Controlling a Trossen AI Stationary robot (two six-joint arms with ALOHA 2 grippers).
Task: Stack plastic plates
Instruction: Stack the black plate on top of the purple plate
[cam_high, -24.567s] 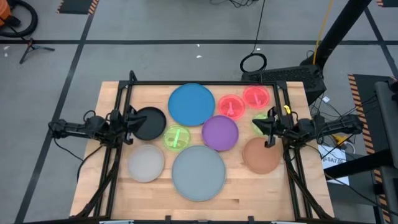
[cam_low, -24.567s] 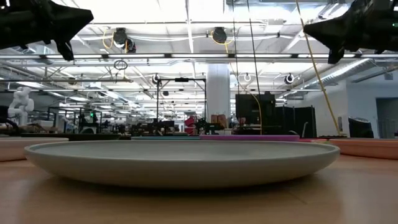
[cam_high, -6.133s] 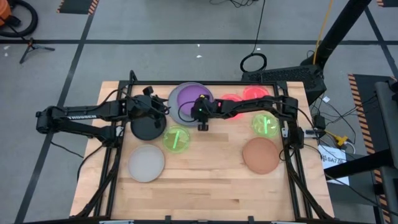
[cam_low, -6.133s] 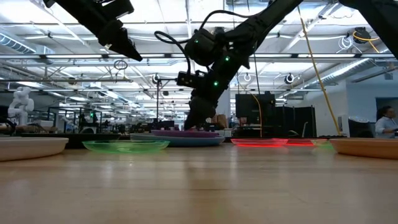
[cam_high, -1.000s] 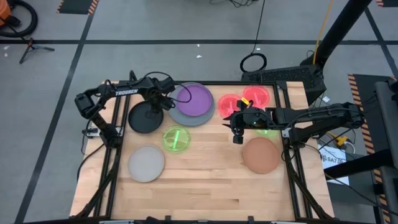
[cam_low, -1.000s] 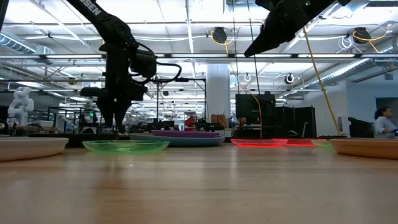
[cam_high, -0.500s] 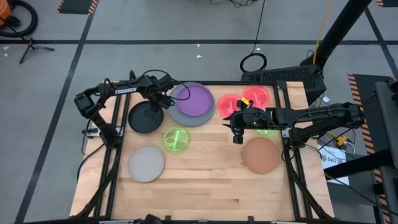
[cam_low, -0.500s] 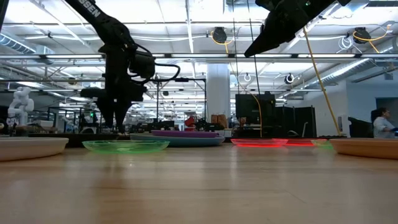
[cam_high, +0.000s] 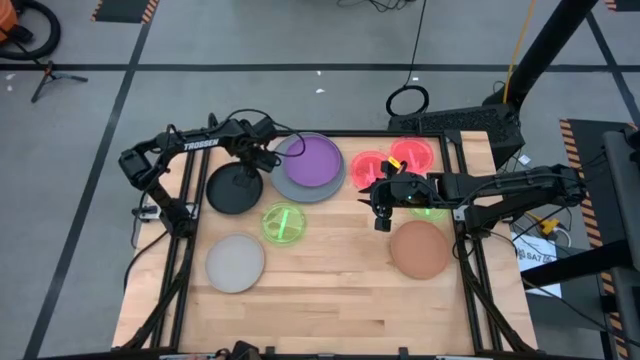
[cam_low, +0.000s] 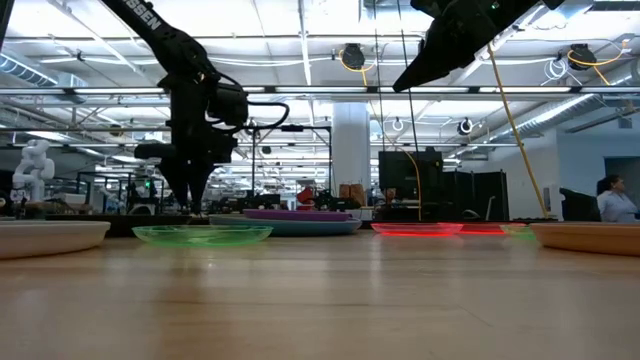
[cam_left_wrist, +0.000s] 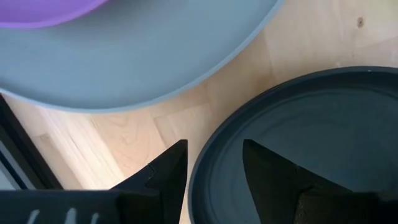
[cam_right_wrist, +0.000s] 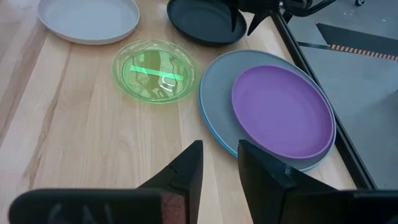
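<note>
The left gripper (cam_high: 253, 170) stands at the far rim of the round black plastic plate (cam_high: 236, 190) near the table's far-left corner. In the left wrist view its fingers (cam_left_wrist: 165, 171) are apart, one outside the black plate's rim over bare wood and one above the plate's inner surface; contact with the rim cannot be told.

Just beside the black plate, toward the middle of the far edge, is a stack: a medium purple plastic plate (cam_high: 317, 161) on a large grey plate (cam_high: 293, 184), with a blue rim (cam_right_wrist: 211, 134) showing beneath in the right wrist view.

The right gripper (cam_high: 380, 218) hangs above the wooden table (cam_high: 330, 300) right of centre, fingers slightly apart, holding nothing.

Other plates lie singly:
- a small translucent green plate (cam_high: 283, 222) near the table's centre;
- a pale grey plate (cam_high: 235, 263) toward the near-left corner;
- a brown plate (cam_high: 419, 249) by the right edge;
- two pink-red translucent plates (cam_high: 412, 154) near the far-right corner;
- a second green plate (cam_high: 432, 211), partly hidden under the right arm.

A person (cam_low: 612, 200) shows in the room at the low view's right edge.
</note>
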